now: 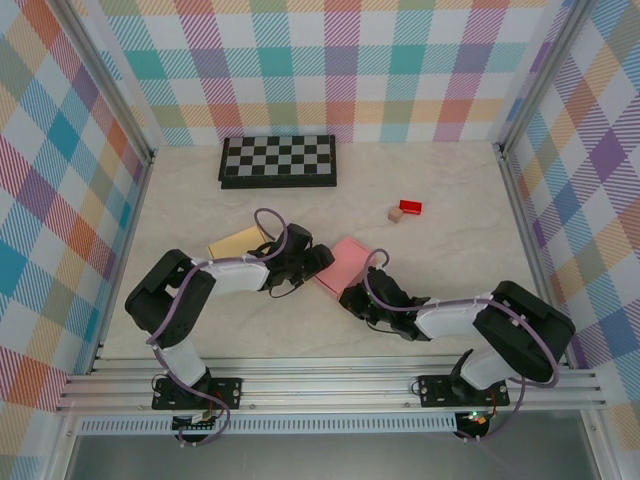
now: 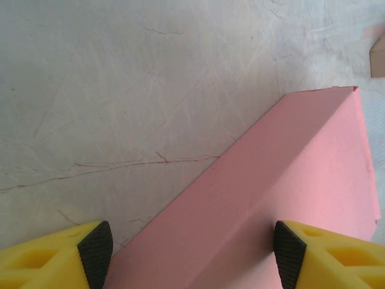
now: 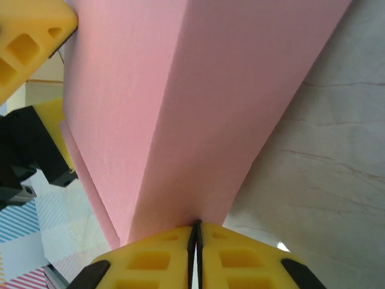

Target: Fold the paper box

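Plaid walls in pastel colours are enclosing a pale, scratched table. A black-and-white chessboard is lying at its far side. A small red block is sitting to the right of the middle with a small tan block just beside it. A flat yellowish sheet is lying left of centre, partly under the left arm.

The pink paper box is lying near the middle of the table, between the two arms and in front of the chessboard. Both grippers are meeting at it from opposite sides.

The left gripper is reaching in from the left. In the left wrist view its jaws are standing wide apart. One black pad is hanging over the bare table and the other pad over the pink paper box. The box's long folded edge is running diagonally between them. Whether either pad is touching the paper cannot be told.

The right gripper is coming in from the near right. In the right wrist view its yellow fingers are pressing almost together, pinching a thin edge of the pink paper box. The box's panels are rising away from the grip in a creased ridge. A yellow finger of the left gripper is showing at the far end of the box.
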